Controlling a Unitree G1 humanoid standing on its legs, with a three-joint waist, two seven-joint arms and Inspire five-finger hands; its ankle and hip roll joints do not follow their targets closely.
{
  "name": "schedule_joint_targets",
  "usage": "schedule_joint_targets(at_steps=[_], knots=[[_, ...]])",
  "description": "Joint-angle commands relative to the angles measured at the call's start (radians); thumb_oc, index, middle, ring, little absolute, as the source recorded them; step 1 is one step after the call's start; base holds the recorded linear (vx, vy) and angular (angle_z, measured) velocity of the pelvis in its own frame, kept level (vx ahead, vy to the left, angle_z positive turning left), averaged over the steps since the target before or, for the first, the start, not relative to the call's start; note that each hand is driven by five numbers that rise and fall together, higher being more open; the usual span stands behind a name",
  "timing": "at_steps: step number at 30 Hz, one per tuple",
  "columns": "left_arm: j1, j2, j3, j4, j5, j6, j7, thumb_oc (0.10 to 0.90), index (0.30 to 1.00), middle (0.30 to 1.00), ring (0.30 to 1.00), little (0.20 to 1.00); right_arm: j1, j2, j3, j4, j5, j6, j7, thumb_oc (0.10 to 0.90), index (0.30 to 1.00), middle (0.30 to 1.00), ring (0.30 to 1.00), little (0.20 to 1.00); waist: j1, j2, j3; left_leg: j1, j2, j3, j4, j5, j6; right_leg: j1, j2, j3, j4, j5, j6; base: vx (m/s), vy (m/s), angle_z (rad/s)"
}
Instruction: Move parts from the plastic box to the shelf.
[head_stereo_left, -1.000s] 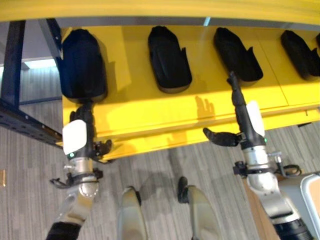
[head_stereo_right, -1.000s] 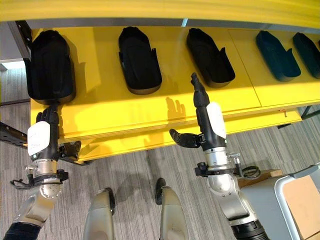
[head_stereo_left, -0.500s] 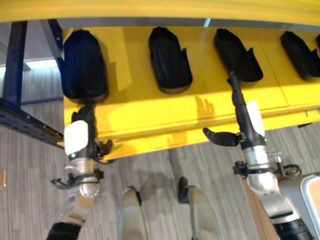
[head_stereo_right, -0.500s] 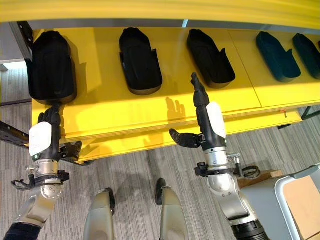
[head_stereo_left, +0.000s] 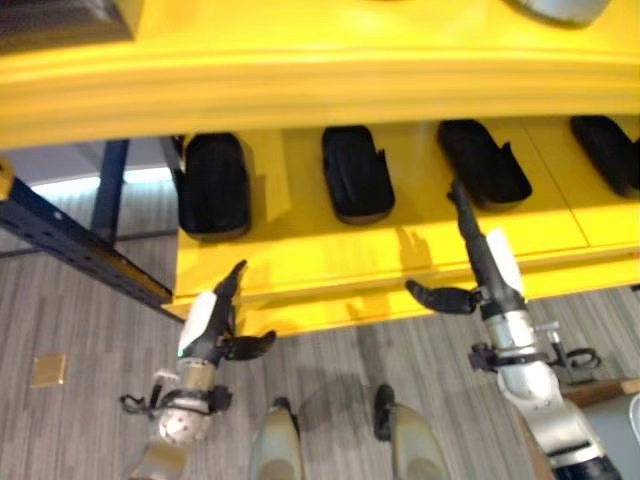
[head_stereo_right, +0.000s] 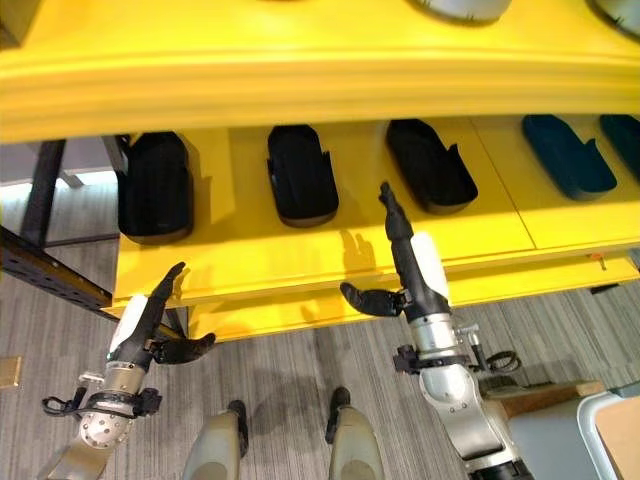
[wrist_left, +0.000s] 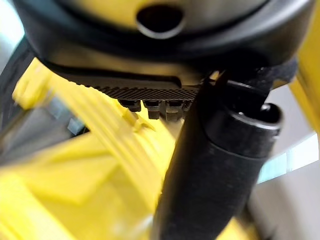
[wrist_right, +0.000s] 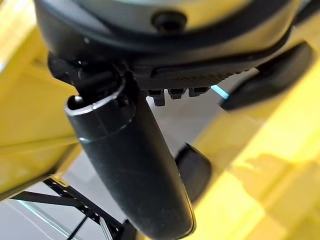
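Several black moulded parts lie in a row on the yellow shelf (head_stereo_left: 300, 250): one at the left (head_stereo_left: 213, 185), one in the middle (head_stereo_left: 357, 185), one to the right (head_stereo_left: 483, 160). Two more lie further right (head_stereo_right: 568, 155). My left hand (head_stereo_left: 210, 322) hangs open with its fingertips over the shelf's front edge, apart from the left part, holding nothing. My right hand (head_stereo_left: 488, 262) is open too, fingers straight up over the shelf's front strip just short of the right part, thumb (head_stereo_left: 432, 296) out to the side. The right wrist view shows a black part (wrist_right: 270, 75) past the empty thumb (wrist_right: 135, 165).
An upper yellow shelf (head_stereo_left: 300, 85) overhangs the row, with grey objects (head_stereo_right: 460, 8) on it. A dark blue rack beam (head_stereo_left: 80, 255) runs at the left. A grey container edge (head_stereo_right: 575, 425) stands at the lower right. Grey plank floor lies below.
The camera has tipped up, so the upper shelf now shows. My left hand has drawn back from the left part's near end. The right hand holds about the same pose.
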Motion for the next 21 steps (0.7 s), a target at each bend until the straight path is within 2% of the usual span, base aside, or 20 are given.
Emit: schedule_joint_targets(at_steps=[1,3,10,11,15,21], knots=[[0.077,0.003,-0.034,-0.053,-0.224,-0.073,-0.137,0.9,1.0,1.0,1.0,1.0,-0.024,-0.022,-0.04,-0.047,0.091,-0.091,0.03,0.9,1.0,1.0,1.0,1.0,-0.005,-0.01,-0.107,0.065,0.018,-0.026,-0.169,0.106,-0.011,0.061,-0.005,-0.02,-0.068,0.045,0.042,0.05,-0.047,0.08],[0.081,-0.011,-0.033,-0.042,-0.277,-0.066,-0.157,0.9,1.0,1.0,1.0,1.0,-0.011,-0.01,-0.029,-0.035,0.128,-0.092,0.044,0.9,1.0,1.0,1.0,1.0,-0.004,-0.006,-0.121,0.084,0.021,-0.025,-0.205,0.123,-0.012,0.077,0.001,-0.025,-0.091,0.05,0.042,0.03,-0.031,0.06],[0.121,-0.099,-0.021,0.036,-0.425,-0.046,-0.223,0.9,1.0,1.0,1.0,1.0,0.083,0.033,0.015,0.044,0.371,-0.093,0.16,0.9,1.0,1.0,1.0,1.0,-0.008,0.019,-0.224,0.174,0.049,-0.011,-0.398,0.214,-0.025,0.174,0.043,-0.038,-0.272,0.083,0.036,0.03,-0.028,0.05],[0.124,-0.116,-0.025,0.046,-0.431,-0.04,-0.227,0.9,1.0,1.0,1.0,1.0,0.093,0.043,0.038,0.067,0.417,-0.086,0.178,0.9,1.0,1.0,1.0,1.0,-0.01,0.028,-0.265,0.192,0.058,0.002,-0.448,0.238,-0.033,0.197,0.059,-0.035,-0.34,0.103,0.036,0.0,0.0,0.0],[0.122,-0.138,-0.038,0.074,-0.436,-0.032,-0.234,0.9,1.0,1.0,1.0,1.0,0.097,0.062,0.066,0.1,0.489,-0.078,0.198,0.9,1.0,1.0,1.0,1.0,-0.015,0.033,-0.3,0.21,0.066,0.016,-0.469,0.242,-0.04,0.229,0.067,-0.026,-0.394,0.119,0.037,0.0,0.003,-0.03],[0.113,-0.152,-0.038,0.101,-0.452,-0.03,-0.235,0.9,1.0,1.0,1.0,1.0,0.075,0.063,0.108,0.118,0.526,-0.068,0.223,0.9,1.0,1.0,1.0,1.0,-0.011,0.028,-0.315,0.222,0.055,0.034,-0.469,0.235,-0.035,0.231,0.052,-0.004,-0.399,0.138,0.042,0.0,0.017,-0.03]])
